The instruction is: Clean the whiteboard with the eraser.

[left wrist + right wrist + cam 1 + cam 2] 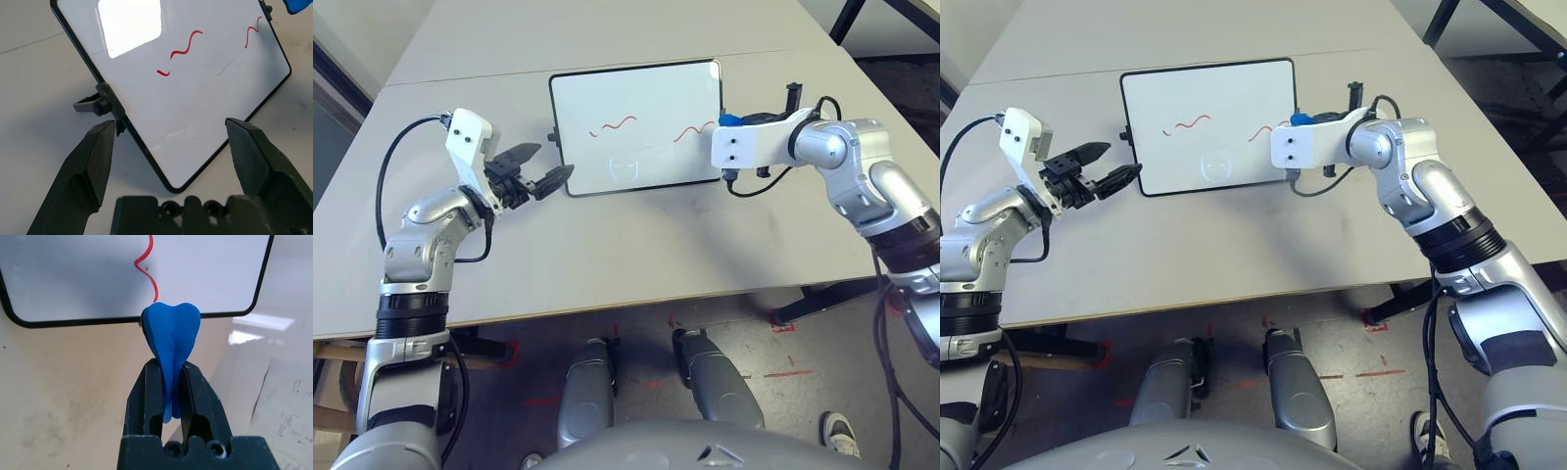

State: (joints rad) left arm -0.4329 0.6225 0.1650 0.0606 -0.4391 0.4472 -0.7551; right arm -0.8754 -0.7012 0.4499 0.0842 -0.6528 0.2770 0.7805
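Blue bone-shaped eraser (171, 335) pinched at its narrow waist between the right gripper (171, 382)'s two black fingers, rounded end sticking out past the tips, poised right at the whiteboard (636, 122)'s black frame, centre-right of the head view. Looks light and a little soft, likely foam or rubber; a waist grip seems sound, though hard pressure could bend it or twist it loose. Red squiggles (613, 124) waiting across the board's middle, a second one (146, 269) just ahead of the eraser's tip.

Whiteboard propped at a tilt on the pale table (607, 264), upper centre of the head view. Glossy, stiff, thin and probably light, so liable to skid under a wipe. Best held at the frame edge or by the small side knob (98, 104), never on the writing face.

Left gripper (533, 176) spread wide, holding nothing, at centre-left, fingers straddling the board's near left corner beside that knob, ready to steady it
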